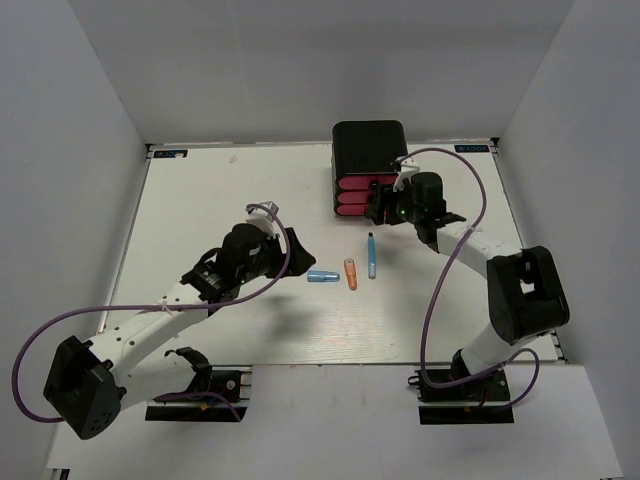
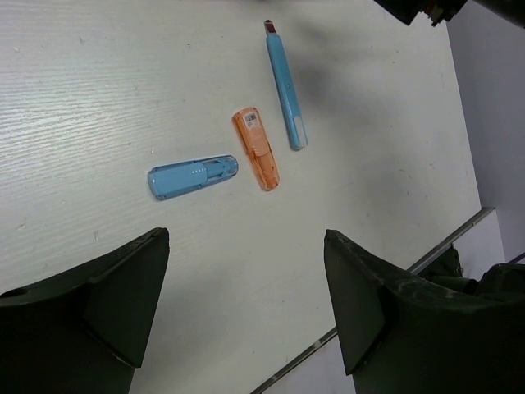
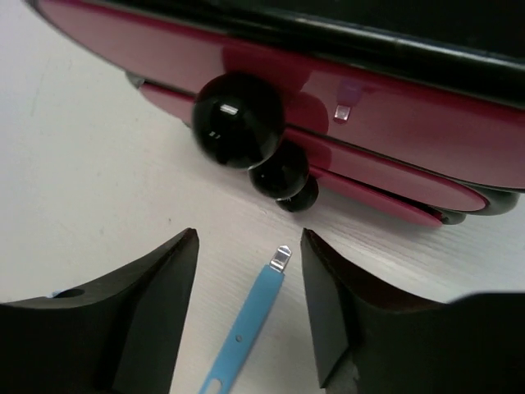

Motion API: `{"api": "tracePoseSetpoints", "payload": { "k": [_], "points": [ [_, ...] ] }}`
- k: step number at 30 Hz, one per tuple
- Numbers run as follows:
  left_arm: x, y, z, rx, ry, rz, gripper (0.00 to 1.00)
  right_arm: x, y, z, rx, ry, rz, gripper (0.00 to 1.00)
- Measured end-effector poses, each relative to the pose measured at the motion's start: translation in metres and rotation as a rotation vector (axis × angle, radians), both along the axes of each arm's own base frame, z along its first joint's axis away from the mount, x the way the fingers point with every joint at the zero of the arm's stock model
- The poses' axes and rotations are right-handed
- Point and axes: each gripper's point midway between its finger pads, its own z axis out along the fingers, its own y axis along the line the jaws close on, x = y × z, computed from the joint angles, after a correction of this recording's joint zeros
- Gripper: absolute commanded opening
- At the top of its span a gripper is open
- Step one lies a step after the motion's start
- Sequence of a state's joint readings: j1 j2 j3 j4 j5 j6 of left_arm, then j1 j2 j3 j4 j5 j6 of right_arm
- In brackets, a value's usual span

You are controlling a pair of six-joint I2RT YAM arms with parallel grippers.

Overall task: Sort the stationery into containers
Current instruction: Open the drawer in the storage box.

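Both grippers open and empty, three pieces of stationery on the white table [image 1: 220,320]

The right gripper [image 3: 250,246] hangs just in front of the three stacked bright pink drawers [image 1: 352,196] of the black boxy cabinet [image 1: 368,145], jaws apart with nothing between them, facing the round black knobs [image 3: 238,119]. The thin blue pen [image 2: 285,82] lies on the table below it, one end toward the drawers. The short orange cylinder [image 2: 256,148] and the short light-blue cylinder [image 2: 193,176] lie beside the pen, not touching. The left gripper [image 2: 246,246] hovers near them, jaws spread wide, holding nothing
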State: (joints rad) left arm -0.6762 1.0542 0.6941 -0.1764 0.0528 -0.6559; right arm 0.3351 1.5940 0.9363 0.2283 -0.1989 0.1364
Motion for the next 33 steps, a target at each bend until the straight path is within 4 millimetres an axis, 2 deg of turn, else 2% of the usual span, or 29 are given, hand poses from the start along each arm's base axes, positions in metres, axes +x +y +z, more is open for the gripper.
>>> {"api": "tracePoseSetpoints", "payload": {
  "k": [2, 7, 16, 24, 28, 29, 33],
  "points": [
    [0.0, 0.001, -0.001, 0.004, 0.001, 0.005, 0.86, 0.005, 0.001, -0.005, 0.019, 0.021, -0.032, 0.54],
    [-0.002, 0.006, -0.005, 0.011, 0.003, 0.02, 0.86, 0.01, 0.002, -0.014, 0.04, 0.062, -0.083, 0.51],
    [-0.003, 0.008, -0.012, 0.023, 0.016, 0.027, 0.86, 0.035, 0.006, -0.007, 0.081, 0.055, -0.152, 0.51],
    [-0.004, 0.009, -0.014, 0.028, 0.025, 0.028, 0.86, 0.039, 0.008, -0.019, 0.086, 0.089, -0.181, 0.47],
    [-0.005, 0.01, -0.015, 0.029, 0.033, 0.031, 0.86, 0.039, 0.007, -0.023, 0.088, 0.099, -0.194, 0.38],
    [-0.005, 0.01, -0.015, 0.03, 0.034, 0.032, 0.86, 0.04, 0.006, -0.023, 0.089, 0.099, -0.198, 0.32],
    [-0.006, 0.01, -0.016, 0.031, 0.037, 0.032, 0.86, 0.04, 0.006, -0.023, 0.096, 0.104, -0.211, 0.26]
  ]
}}
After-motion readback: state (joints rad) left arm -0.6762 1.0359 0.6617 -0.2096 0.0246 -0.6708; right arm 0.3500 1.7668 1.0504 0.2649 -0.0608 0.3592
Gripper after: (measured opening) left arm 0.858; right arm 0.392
